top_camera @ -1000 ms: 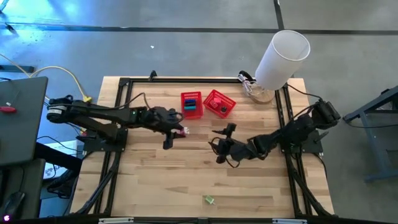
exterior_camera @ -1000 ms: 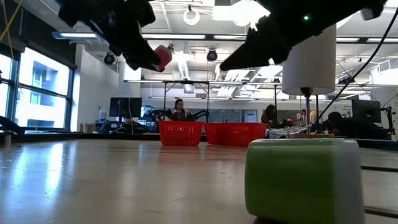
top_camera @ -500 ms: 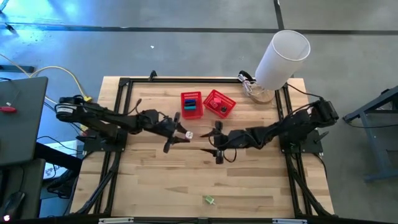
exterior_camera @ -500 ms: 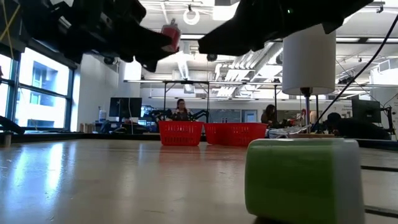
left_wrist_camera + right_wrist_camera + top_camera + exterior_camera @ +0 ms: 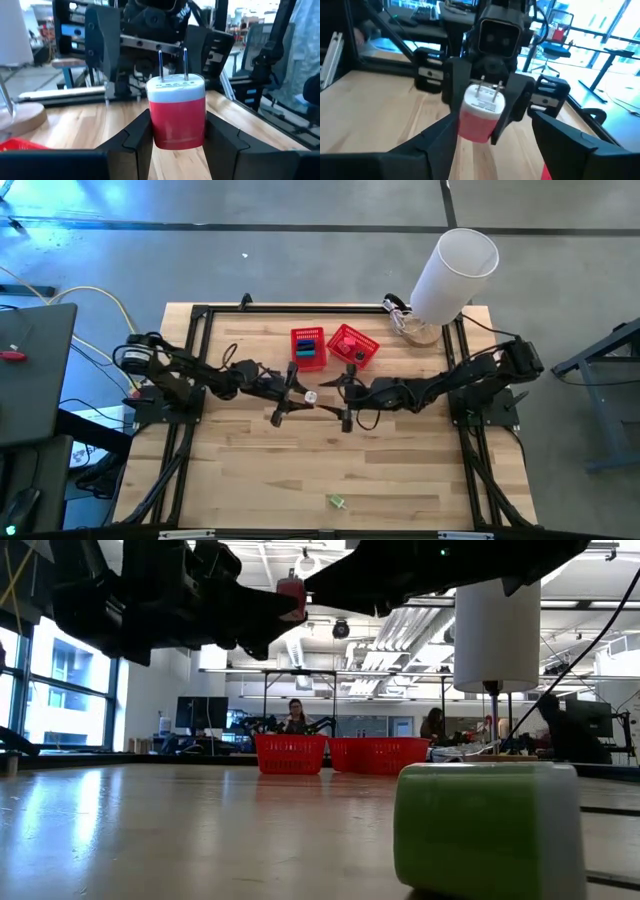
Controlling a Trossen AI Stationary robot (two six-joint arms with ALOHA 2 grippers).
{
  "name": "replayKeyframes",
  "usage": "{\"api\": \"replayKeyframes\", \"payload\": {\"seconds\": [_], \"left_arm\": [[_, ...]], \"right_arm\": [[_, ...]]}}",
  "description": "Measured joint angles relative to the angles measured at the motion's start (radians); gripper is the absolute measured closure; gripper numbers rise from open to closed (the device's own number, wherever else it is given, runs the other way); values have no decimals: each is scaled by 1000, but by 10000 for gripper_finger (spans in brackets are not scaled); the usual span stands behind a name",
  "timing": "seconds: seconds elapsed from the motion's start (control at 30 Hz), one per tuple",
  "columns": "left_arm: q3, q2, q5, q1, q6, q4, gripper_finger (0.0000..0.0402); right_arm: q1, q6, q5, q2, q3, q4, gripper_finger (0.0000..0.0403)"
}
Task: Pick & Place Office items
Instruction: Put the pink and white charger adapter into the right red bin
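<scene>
1. The left end effector (image 5: 176,142) holds the red-white plug (image 5: 176,116) firmly between its fingers, lifted above the counter (image 5: 400,470) — just in front of the two red baskets (image 5: 309,348).
2. The right end effector (image 5: 485,145) faces it with fingers wide, one on each side of the plug but apart from it.
3. For a good handover, I think the right should close on the red body squarely — then the left releases.

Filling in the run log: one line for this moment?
left gripper: shut on red-and-white plug adapter | right gripper: open, facing it | mid-air handover
</scene>
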Motion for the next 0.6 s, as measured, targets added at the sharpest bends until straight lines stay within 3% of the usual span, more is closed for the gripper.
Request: {"api": "replayKeyframes", "payload": {"seconds": [0.37,0.6], "left_arm": [[14,29,-14,-1,32,84,269],[40,30,-36,-12,65,78,268]], "right_arm": [[-41,41,-205,0,0,88,160],[-57,90,-219,0,0,99,160]]}}
